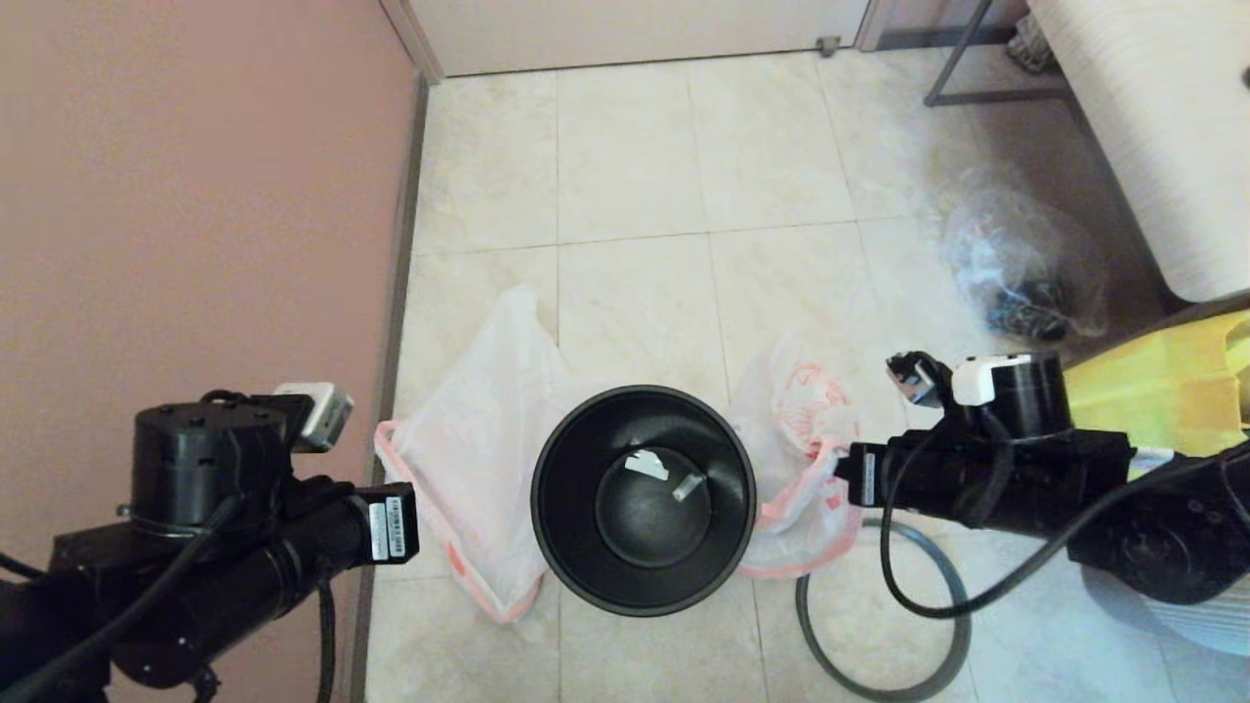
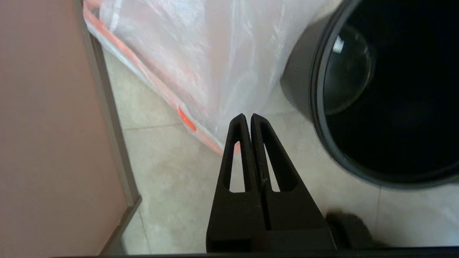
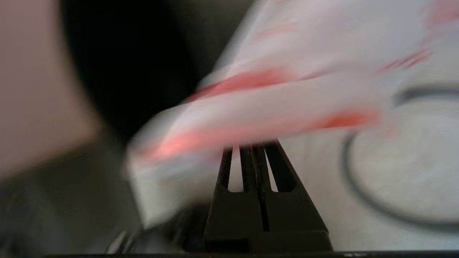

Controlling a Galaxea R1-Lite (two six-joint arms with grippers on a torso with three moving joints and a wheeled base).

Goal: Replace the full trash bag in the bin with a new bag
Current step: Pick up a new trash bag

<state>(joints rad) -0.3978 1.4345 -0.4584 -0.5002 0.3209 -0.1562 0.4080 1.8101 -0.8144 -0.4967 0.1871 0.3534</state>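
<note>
The bin stands open on the tiled floor, a white bag with pink trim spread under and beside it. The left gripper hovers by the bag's edge, fingers pressed together, empty. The right gripper has narrow fingers under the bag; a grip cannot be told. The grey hoop lies nearby. No writing is legible.

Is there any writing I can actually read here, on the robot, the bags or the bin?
None is readable.
White stickers on the left arm: print too small to read.
White sticker on the right arm: too small.
Red marks on the white bag beside the bin: crumpled, illegible.
The bin itself: no lettering visible.
</note>
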